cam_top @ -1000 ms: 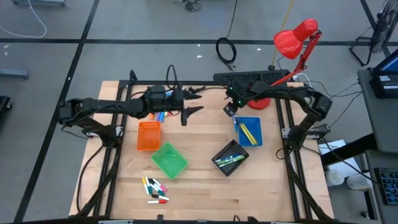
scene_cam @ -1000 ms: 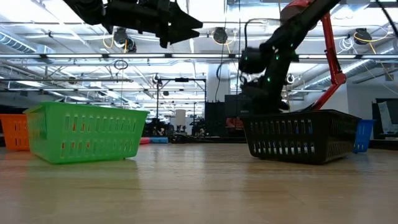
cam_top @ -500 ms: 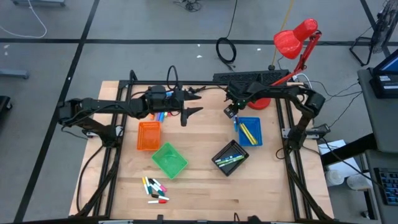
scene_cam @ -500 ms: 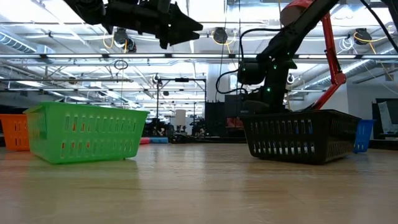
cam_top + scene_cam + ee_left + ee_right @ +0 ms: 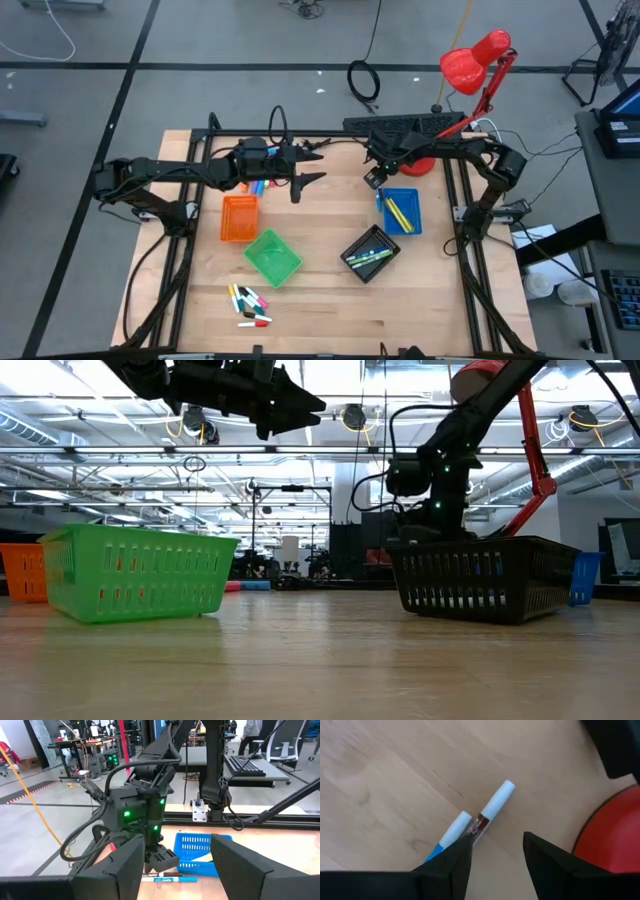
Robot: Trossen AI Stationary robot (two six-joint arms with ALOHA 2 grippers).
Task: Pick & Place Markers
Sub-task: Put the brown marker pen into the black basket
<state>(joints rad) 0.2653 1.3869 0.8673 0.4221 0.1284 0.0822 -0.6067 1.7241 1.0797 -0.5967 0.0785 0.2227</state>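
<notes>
Two markers lie side by side on the wood: a white-and-blue one point(image 5: 451, 832) and a white one with a brown band point(image 5: 492, 805). My right gripper point(image 5: 495, 842) hangs open just above them, pointing steeply down, at the far side of the blue tray point(image 5: 401, 211). The left wrist view shows it point(image 5: 159, 862) over a blue marker point(image 5: 170, 879) on the table; I see no touch. My left gripper point(image 5: 318, 160) waits open and level, high above the table's far middle. More markers lie under the left arm point(image 5: 258, 187) and near the front left point(image 5: 248, 303).
An orange tray point(image 5: 239, 217), a green tray point(image 5: 272, 256) and a black tray point(image 5: 370, 253) holding green markers stand mid-table. The blue tray holds yellow-green markers. A red lamp point(image 5: 475, 60) stands at the far right, its red base point(image 5: 615, 830) close beside my right gripper.
My right gripper has sunk a little toward the two markers by the blue tray and has tipped more steeply down. Its fingers have kept the same gap.
</notes>
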